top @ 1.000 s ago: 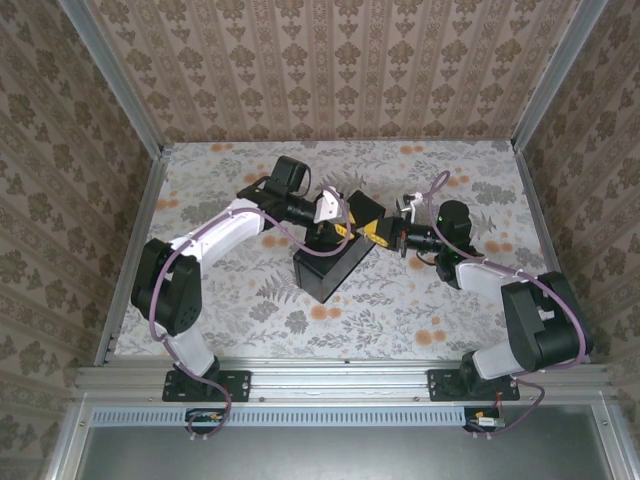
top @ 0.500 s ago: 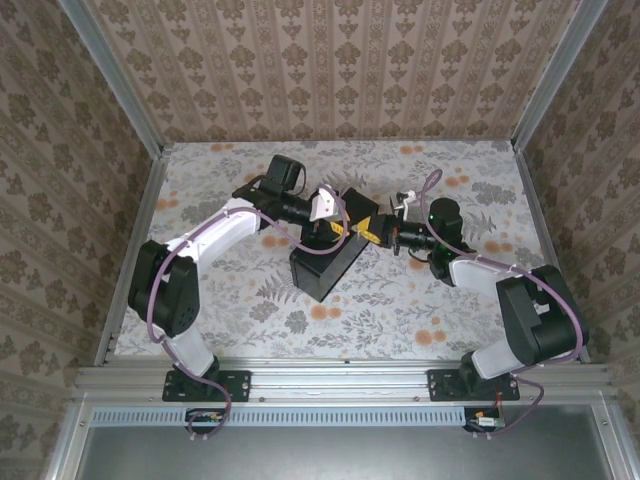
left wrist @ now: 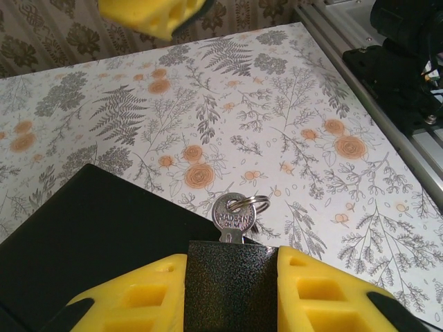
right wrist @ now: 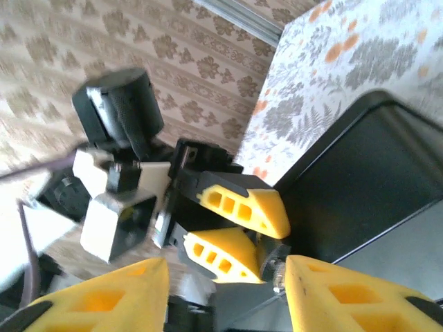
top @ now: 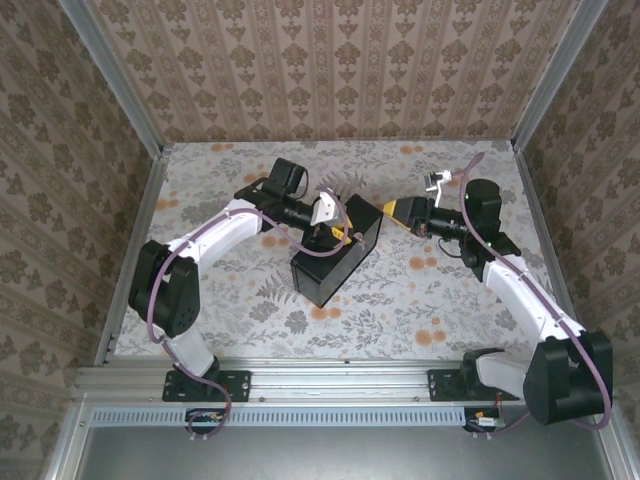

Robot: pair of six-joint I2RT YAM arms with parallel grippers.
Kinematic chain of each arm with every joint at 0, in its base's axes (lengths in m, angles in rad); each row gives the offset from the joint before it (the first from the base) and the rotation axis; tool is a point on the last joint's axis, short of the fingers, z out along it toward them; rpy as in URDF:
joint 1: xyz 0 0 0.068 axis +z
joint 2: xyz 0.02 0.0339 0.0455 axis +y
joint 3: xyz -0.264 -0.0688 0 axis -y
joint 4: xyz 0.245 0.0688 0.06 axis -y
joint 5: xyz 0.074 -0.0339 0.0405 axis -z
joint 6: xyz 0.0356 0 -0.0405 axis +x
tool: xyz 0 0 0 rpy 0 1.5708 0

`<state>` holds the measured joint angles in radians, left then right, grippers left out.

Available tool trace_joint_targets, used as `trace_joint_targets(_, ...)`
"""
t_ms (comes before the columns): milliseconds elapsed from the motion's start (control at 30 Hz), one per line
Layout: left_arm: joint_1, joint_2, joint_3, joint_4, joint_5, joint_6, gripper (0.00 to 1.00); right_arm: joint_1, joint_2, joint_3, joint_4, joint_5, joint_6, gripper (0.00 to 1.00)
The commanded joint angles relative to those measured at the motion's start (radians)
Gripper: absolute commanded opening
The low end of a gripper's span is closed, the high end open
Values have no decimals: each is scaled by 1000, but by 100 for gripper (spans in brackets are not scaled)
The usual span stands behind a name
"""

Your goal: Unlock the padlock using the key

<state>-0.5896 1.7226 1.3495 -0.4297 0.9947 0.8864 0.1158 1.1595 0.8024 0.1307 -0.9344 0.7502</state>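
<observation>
Speckled padlock (left wrist: pixel 232 283); round key (left wrist: pixel 234 213), seemingly steel.

Shiny metal key (left wrist: pixel 234 215), rough matt blk padlock (left wrist: pixel 232 278).

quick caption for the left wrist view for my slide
Left hand grips the dark padlock, the key with its ring stuck in its end, black box and floral table beyond.

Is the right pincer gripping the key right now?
No, the key sticks out of the padlock with nothing gripping it.
</observation>
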Motion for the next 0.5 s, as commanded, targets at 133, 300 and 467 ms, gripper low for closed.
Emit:
trace_joint_targets(133,27,39,94,-137,122,44,23,125,-108,-178,106,245,-654,41)
trace_joint_targets(300,33,51,113,-177,124,57,22,211,-60,-255,296,253,-993,42)
trace_joint_targets(467,36,25,86,-149,125,51,22,262,18,-218,306,284,-1145,45)
